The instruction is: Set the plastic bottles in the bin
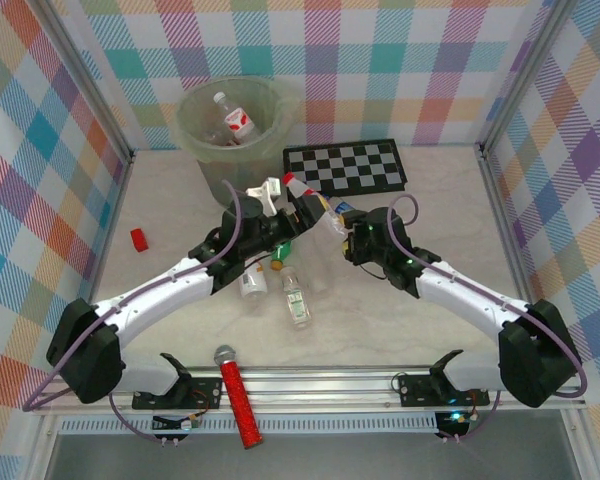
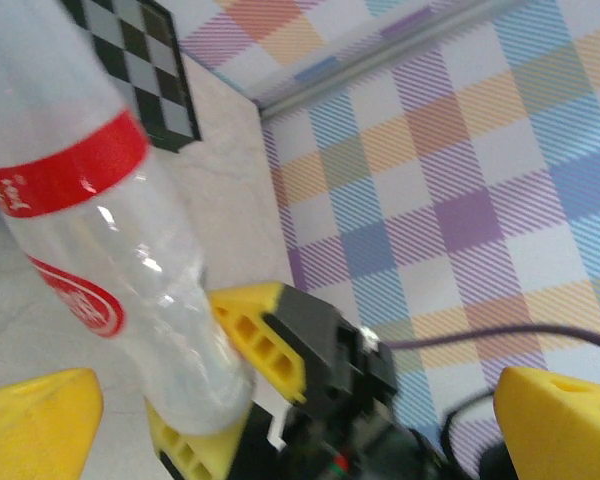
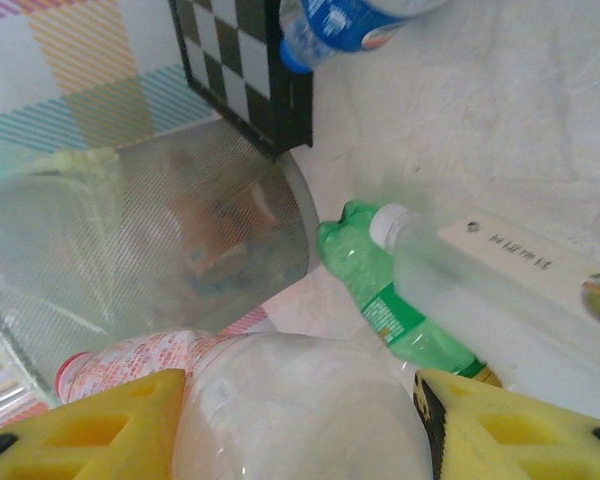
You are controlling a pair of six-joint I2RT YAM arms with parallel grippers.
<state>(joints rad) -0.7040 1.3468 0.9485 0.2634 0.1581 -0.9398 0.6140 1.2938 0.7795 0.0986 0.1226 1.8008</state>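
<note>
Overhead, the two arms meet above the middle of the table (image 1: pixel 170 205). The left gripper (image 1: pixel 283 197) and the right gripper (image 1: pixel 346 230) flank the held bottle (image 1: pixel 304 191), clear with a red cap, just near the chequered board (image 1: pixel 345 167). The bin (image 1: pixel 195 140) stands at the far edge, left of the board, with a binned bottle (image 1: pixel 236 120) already inside. Near the left arm lie a half-hidden bottle (image 1: pixel 252 282), a loose clear bottle (image 1: pixel 296 300) and a green bottle (image 1: pixel 282 253). A red block (image 1: pixel 138 238) sits well apart at the left, and a microphone (image 1: pixel 238 395) lies at the near edge.

From the left wrist, that gripper's yellow fingers (image 2: pixel 35 420) stand spread wide at the lower corners and grasp nothing. The held bottle (red band around its clear body) rises tilted between them, its lower end pinched by the other arm's fingers (image 2: pixel 255 335).

From the right wrist, its fingers (image 3: pixel 90 430) are partly closed onto the held bottle's clear body, one on each side. Beyond, the green bottle lies just beside a white-capped bottle (image 3: pixel 500 290). A blue-labelled bottle (image 3: pixel 345 20) lies by the board's edge, and the pale bin sits blurred at the left.
</note>
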